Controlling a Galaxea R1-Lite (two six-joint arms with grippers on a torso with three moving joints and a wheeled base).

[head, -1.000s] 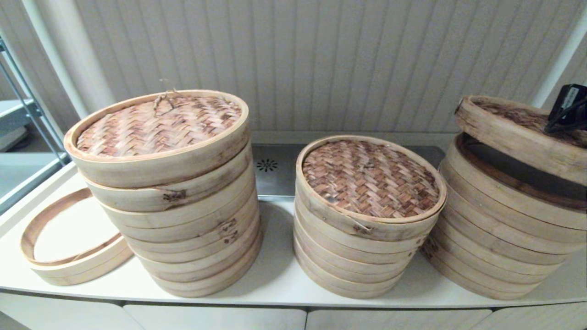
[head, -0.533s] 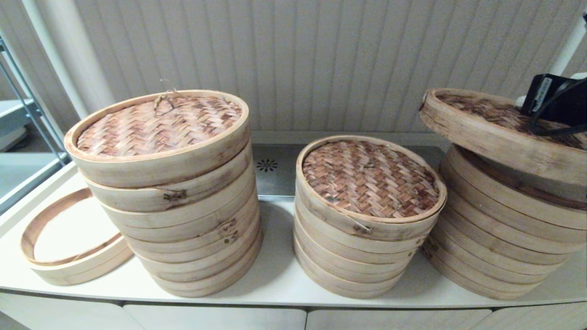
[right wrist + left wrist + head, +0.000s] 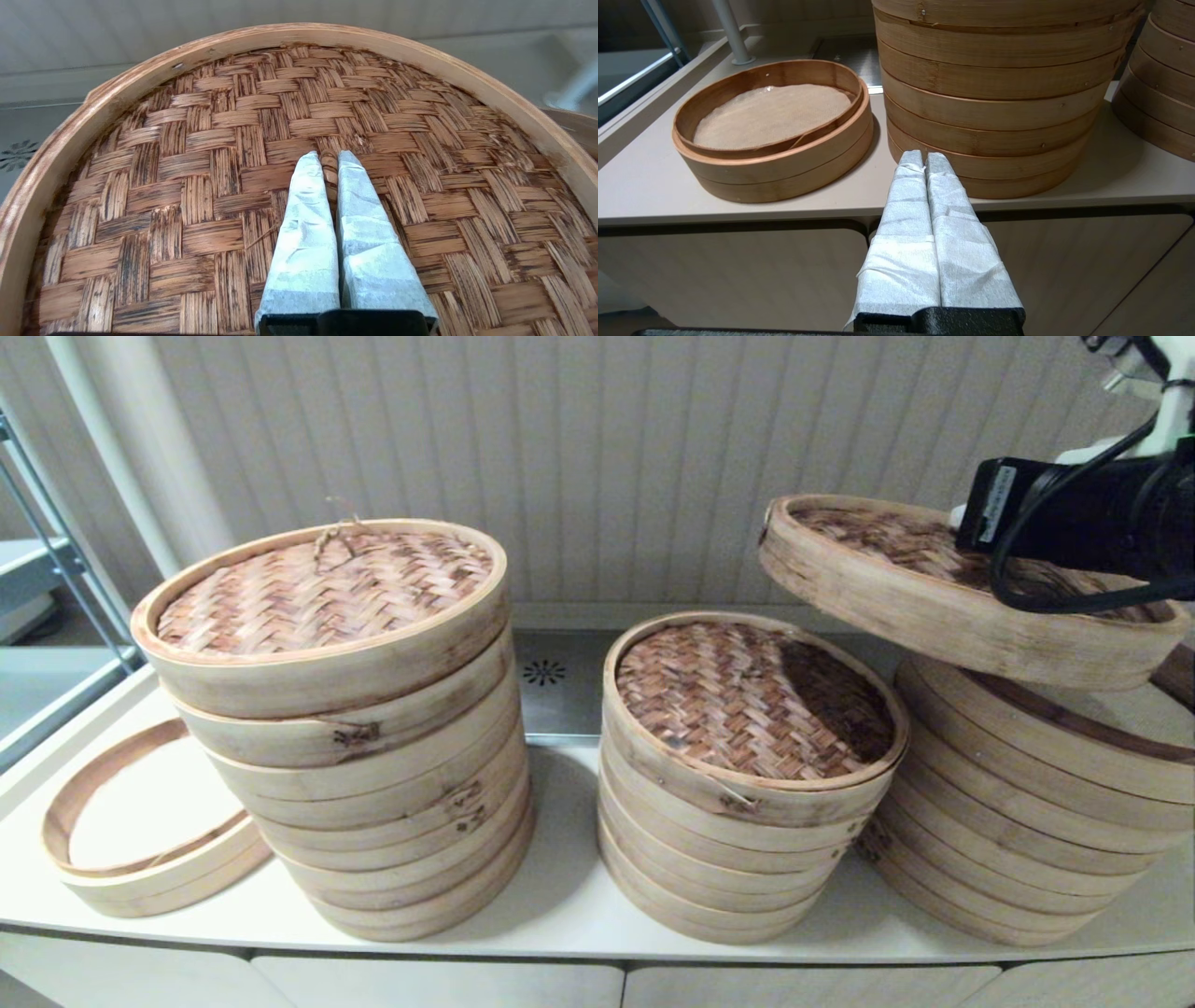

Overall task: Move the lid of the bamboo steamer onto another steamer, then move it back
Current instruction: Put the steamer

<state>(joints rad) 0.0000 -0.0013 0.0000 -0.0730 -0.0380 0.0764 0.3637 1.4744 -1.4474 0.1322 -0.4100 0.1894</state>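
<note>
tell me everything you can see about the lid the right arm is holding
The lid is a round, shallow bamboo piece with a pale, scuffed rim band around a darker brown woven top. It hangs tilted in the air above the lidless right stack, touching neither it nor the middle stack. The right gripper has its cloth-wrapped jaws shut on a small loop handle at the centre of the weave.

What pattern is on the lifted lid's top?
Brown woven bamboo strips on the lid, clearest in the right wrist view.

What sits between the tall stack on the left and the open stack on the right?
In the head view, a shorter lidded steamer stack stands between them; the right hand holds the lifted lid partly above it.
</note>
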